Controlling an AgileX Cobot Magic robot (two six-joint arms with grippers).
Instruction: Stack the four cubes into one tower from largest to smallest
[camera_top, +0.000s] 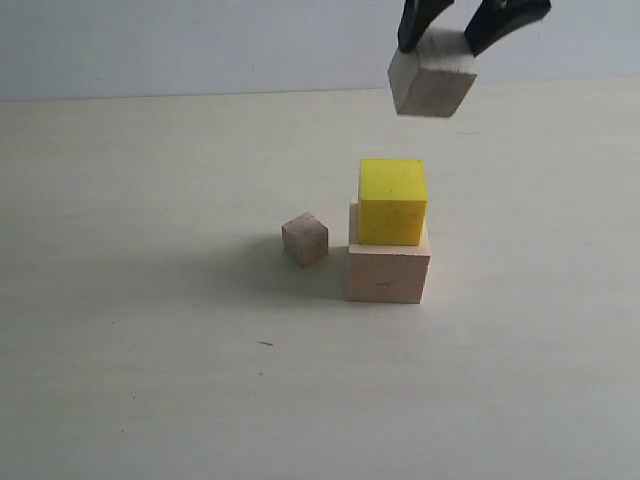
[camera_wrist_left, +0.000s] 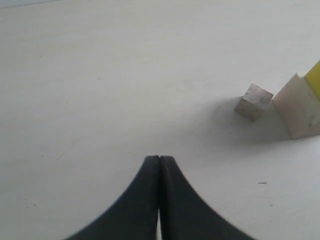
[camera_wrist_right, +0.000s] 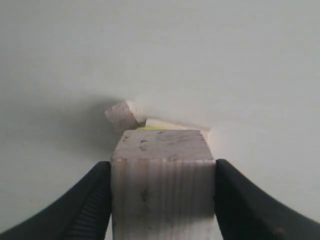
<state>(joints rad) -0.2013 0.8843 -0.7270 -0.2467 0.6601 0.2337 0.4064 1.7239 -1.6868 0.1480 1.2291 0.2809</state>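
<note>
Tan cube (camera_top: 432, 85) hangs clamped inside right gripper (camera_top: 446, 38).

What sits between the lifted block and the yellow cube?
Nothing: in the exterior view, only open air separates the held tan cube from the yellow cube.

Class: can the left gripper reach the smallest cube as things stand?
Probably yes: the smallest cube stands free beside the large cube, nothing between it and the left gripper, whose shut jaws must open.

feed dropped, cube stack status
Right gripper shut on smaller tan wooden cube, aloft. Left gripper shut, empty. Bright yellow cube on large pale wooden cube. Top unobstructed.
</note>
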